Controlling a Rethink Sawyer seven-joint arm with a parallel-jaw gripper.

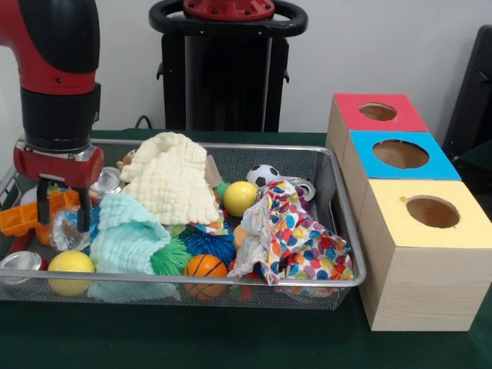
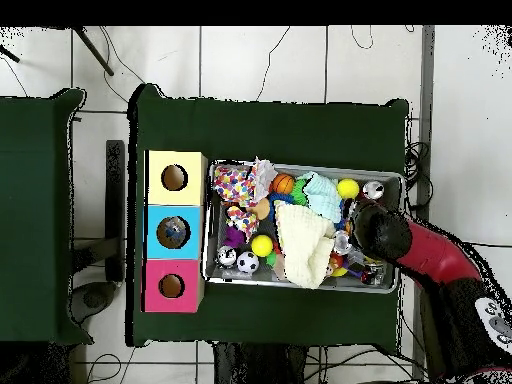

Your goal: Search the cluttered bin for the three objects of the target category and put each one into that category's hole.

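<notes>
Below the gripper [image 1: 60, 206], at the end of the wire-mesh bin [image 1: 231, 281] farthest from the three boxes, a crinkly clear-and-blue packet [image 1: 69, 233] was seen lying among the clutter, just beneath the two black fingers [image 1: 82, 211]. The fingers were spread apart and nothing was gripped between them, so the step in hand was judged to be the reach for one of the target packets, with the grasp not yet made. Whether the fingertips already touched the packet could not be settled from the front view. The next move was thought to call for a short descent, a closing on the packet, and a lift clear of the orange tray [image 1: 23, 217] beside the gripper and the pale green cloth [image 1: 127, 234] on its other side. Carriage would then be needed across the whole bin to the boxes, where a yellow-topped box [image 1: 430, 209], a blue-topped box [image 1: 400, 154] and a red-topped box [image 1: 378, 112] stood in a row, well apart from the gripper; which hole belonged to the packets could not be told. The bin and boxes were set on a dark green cloth-covered table [image 1: 192, 338], and a pale tiled floor [image 2: 260, 60] with trailing cables was shown around it in the overhead view.
</notes>
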